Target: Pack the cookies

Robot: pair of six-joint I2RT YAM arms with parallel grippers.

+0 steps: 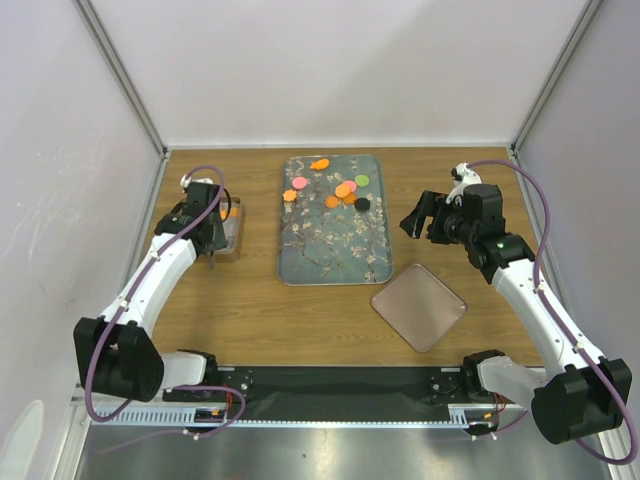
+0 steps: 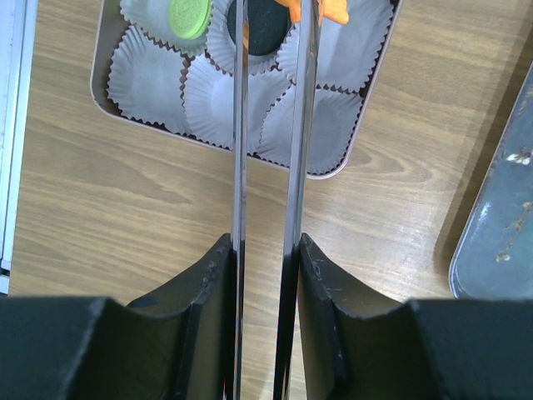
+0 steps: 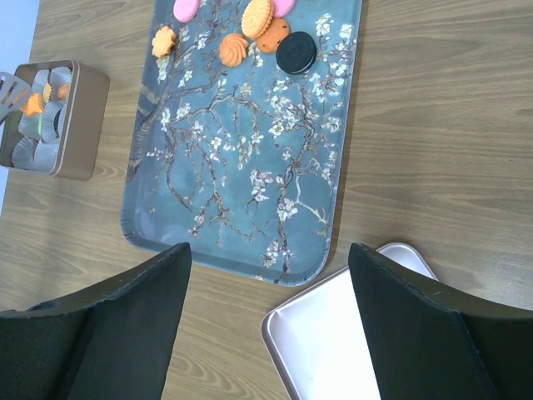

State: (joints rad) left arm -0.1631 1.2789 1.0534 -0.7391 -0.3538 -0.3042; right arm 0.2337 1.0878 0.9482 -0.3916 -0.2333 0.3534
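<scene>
Left tool (image 1: 218, 228), its long blades nearly together, looks clamped on an orange cookie (image 2: 325, 8) above the tin (image 2: 100, 92). Centre it over an empty cup (image 2: 321, 125), lower it close, then part the blades gently so it lands flat. More cookies (image 1: 345, 190) lie on the tray (image 1: 330, 260); the right tool (image 3: 266, 258) hangs beside it, jaws apart.

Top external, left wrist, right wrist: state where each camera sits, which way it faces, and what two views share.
Top external: above and behind the bases, looking down at the table; left arm and right arm show whole.
Left wrist: on the left arm, looking down along the two thin blades of the tool it holds at the tin of paper cups.
Right wrist: on the right arm, looking down between its wide-open black fingers at the floral tray and cookies.
Shared: both wrist views show the tin and the tray.
</scene>
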